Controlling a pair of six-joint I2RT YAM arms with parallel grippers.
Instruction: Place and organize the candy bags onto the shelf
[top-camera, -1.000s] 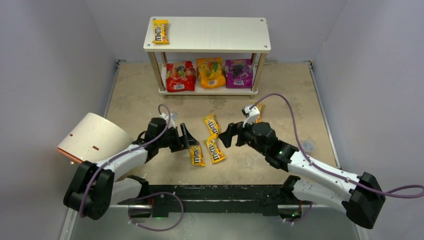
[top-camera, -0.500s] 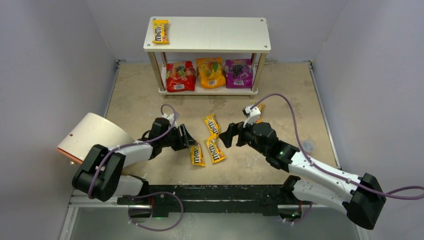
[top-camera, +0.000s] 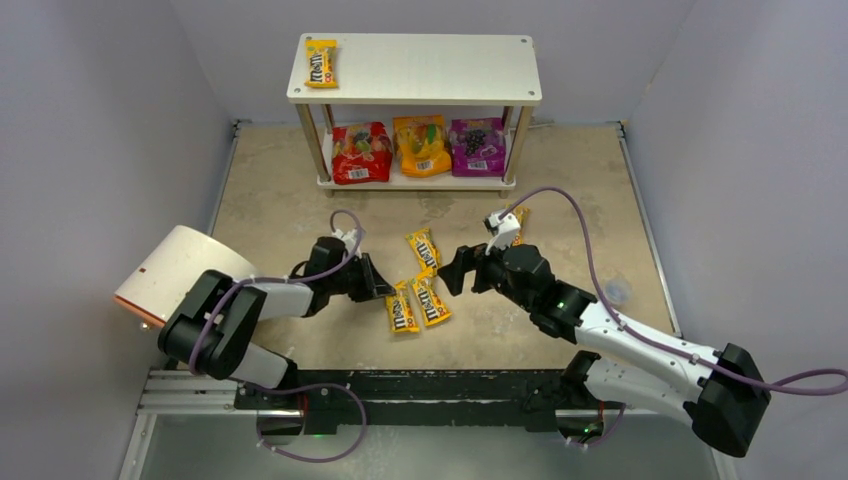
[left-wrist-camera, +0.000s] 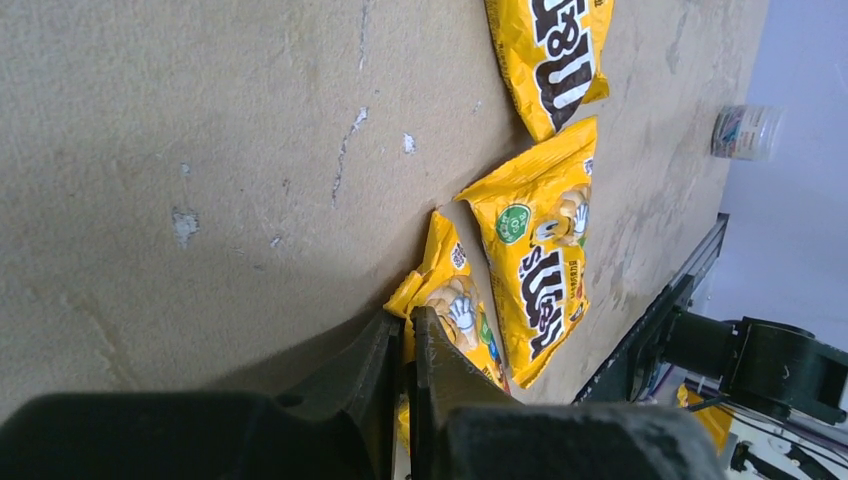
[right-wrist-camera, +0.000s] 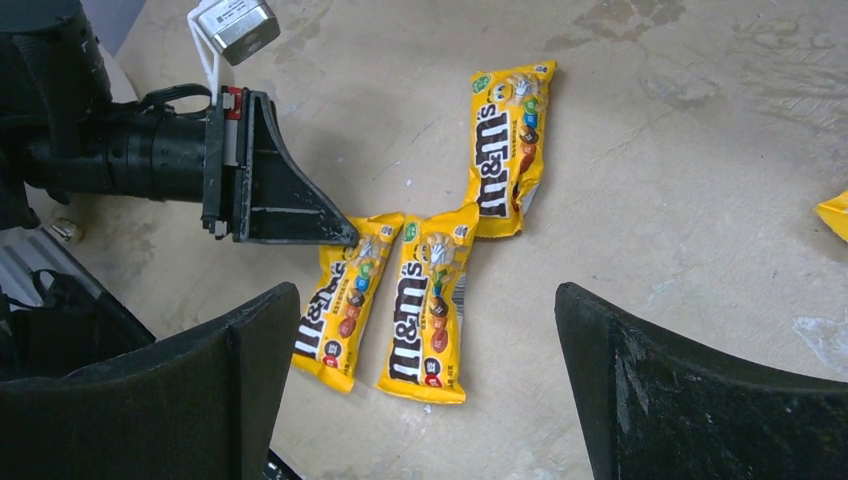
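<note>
Edge pinch on the table: the left gripper (top-camera: 383, 288) has an M&M's packet, the right gripper (top-camera: 452, 270) waits wide

From the left: a white-and-orange cylinder (top-camera: 180, 272) lies on its side, apart from the work. The left gripper, low over the table, has its jaws together on the top edge of the leftmost packet (top-camera: 401, 313) — likely because a flat packet offers no other hold. Just beside it lie the middle packet (top-camera: 431, 298) and a third packet (top-camera: 423, 248), all reading "m&m's" on yellow. The right gripper hovers with jaws spread, presumably for the next pick; a fourth packet (top-camera: 520, 222) peeks past its wrist. At the back, the shelf (top-camera: 415, 68) carries a shelved packet (top-camera: 321, 63) at its top board's left end — below sit the red pouch (top-camera: 361, 153), orange pouch (top-camera: 421, 145) and purple pouch (top-camera: 477, 147), print unreadable.
</note>
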